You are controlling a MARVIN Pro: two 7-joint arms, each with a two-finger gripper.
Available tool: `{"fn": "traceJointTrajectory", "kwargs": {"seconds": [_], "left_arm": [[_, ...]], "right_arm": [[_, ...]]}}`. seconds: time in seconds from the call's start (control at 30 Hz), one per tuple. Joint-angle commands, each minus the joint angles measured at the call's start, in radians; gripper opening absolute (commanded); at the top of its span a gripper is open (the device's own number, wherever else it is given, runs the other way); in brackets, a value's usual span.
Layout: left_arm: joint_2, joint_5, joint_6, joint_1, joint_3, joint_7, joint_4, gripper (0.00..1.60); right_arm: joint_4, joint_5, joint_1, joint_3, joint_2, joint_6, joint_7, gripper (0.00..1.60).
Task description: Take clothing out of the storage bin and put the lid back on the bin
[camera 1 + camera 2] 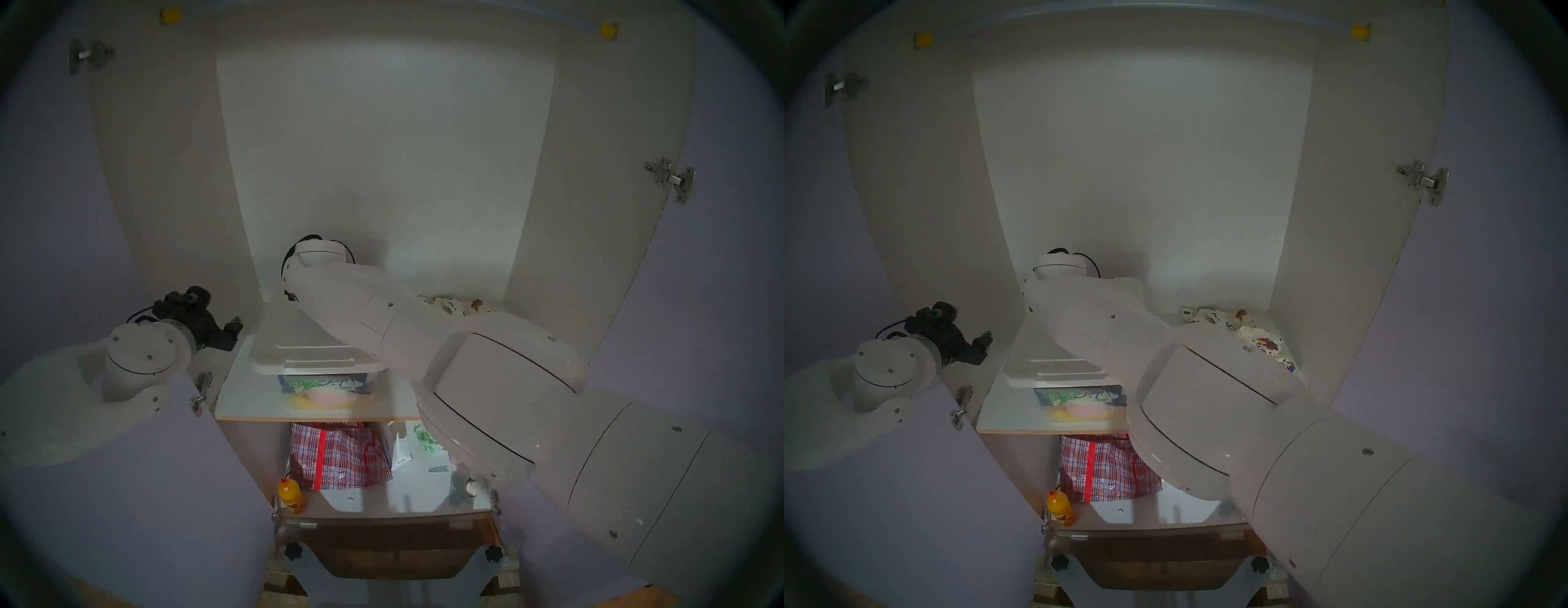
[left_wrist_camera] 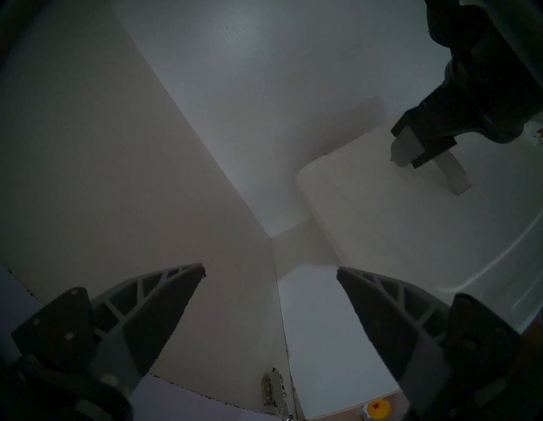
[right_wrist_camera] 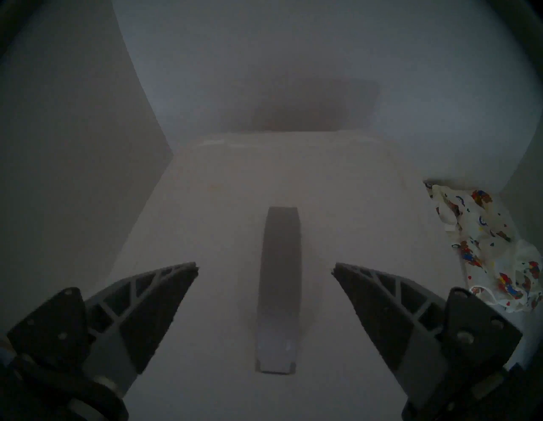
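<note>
Our right end effector (image 3: 266, 269) hangs spread above the lid (image 3: 223, 235); it perhaps sits crooked on the storage bin (image 1: 326, 388), so pressing could skew it.

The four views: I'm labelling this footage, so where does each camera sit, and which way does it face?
Head stereo left: high, looking down into the cupboard at the lid on the storage bin; both arms show.
Head stereo right: same scene, shifted sideways.
Left wrist: by the cupboard's left wall, open left gripper in front.
Right wrist: above the lid, open right gripper astride the handle.
Shared: lid in all; clothing in most.
</note>
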Motion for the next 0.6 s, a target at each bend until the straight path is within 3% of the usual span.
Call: {"fn": "traceJointTrajectory", "kwargs": {"seconds": [0.0,0.57], "left_arm": [[0.005,0.004,-0.006,-0.022,-0.020,0.002,-0.007,1.60],[0.004,0.006,-0.008,-0.044,-0.033,0.003,-0.013,1.60]], "right_arm": [[-0.023,-0.002,0.034,-0.005,-0.011,-0.010,0.002,1.60],[0.001,-0.005,0.102,-0.003,-0.001,-0.032,0.042,1.60]]}}
